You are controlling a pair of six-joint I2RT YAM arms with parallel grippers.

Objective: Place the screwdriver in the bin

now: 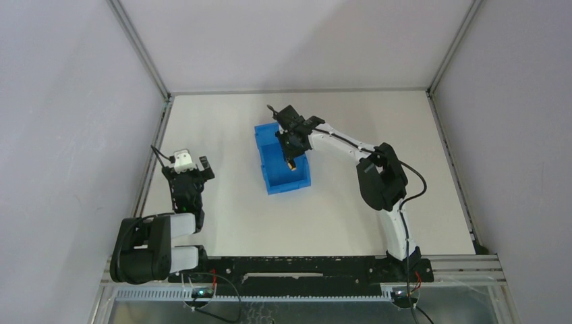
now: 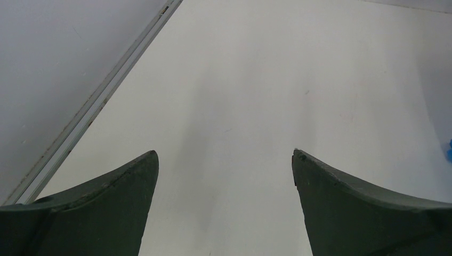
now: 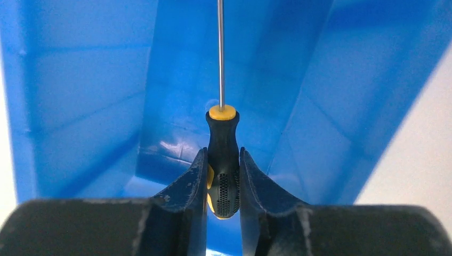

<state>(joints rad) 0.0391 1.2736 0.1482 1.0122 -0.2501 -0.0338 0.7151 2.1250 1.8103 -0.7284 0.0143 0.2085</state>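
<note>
The blue bin point(image 1: 270, 177) stands on the white table near the middle. My right gripper point(image 1: 291, 145) hangs over the bin's inside and is shut on the screwdriver point(image 1: 291, 164), whose yellow end shows below the fingers. In the right wrist view the two fingers clamp the black and yellow handle point(image 3: 223, 160), the thin shaft point(image 3: 220, 53) points away, and the bin's blue walls point(image 3: 80, 106) fill the background. My left gripper point(image 1: 188, 169) is open and empty over bare table at the left; its fingers point(image 2: 112, 202) stand wide apart.
Grey walls and metal frame rails point(image 1: 155, 142) bound the table on three sides. A sliver of the bin's blue point(image 2: 449, 149) shows at the right edge of the left wrist view. White table surface point(image 1: 378, 108) surrounds the bin.
</note>
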